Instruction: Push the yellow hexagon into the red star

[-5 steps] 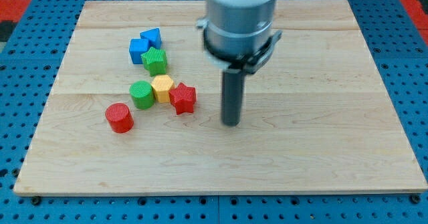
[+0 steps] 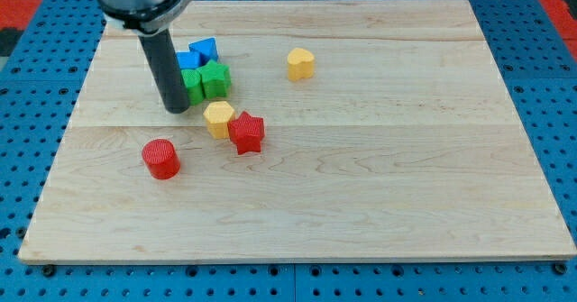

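Camera view: yellow hexagon (image 2: 218,118) touching red star (image 2: 246,132); my tip (image 2: 177,109) left.

the hexagon (image 2: 218,119) touches the star (image 2: 246,132) on the star's left. the tip (image 2: 177,109) stands just left of the hexagon, a cylinder (image 2: 161,158) below it.

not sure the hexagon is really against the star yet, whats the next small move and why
Probably slide my tip toward the view's bottom right, onto the yellow hexagon, nudging it at the red star. The two already look touching, and the tip sits just up-left of the hexagon, beside the green blocks.
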Controlling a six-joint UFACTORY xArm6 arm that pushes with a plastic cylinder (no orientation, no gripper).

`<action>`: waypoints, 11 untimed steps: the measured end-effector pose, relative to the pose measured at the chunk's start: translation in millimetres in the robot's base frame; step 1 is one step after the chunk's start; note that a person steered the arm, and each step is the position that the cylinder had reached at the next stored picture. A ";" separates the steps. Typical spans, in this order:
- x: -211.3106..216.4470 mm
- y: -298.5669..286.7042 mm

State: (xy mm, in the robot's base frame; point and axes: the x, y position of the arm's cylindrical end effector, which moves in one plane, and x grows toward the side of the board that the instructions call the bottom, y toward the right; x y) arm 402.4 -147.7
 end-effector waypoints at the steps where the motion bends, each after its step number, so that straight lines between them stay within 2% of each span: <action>1: -1.1 -7.0; 4: -0.8 -43.0; 7: 22.0 -19.0; 9: 27.1 62.6; 10: 26.8 70.4; 11: 4.0 145.4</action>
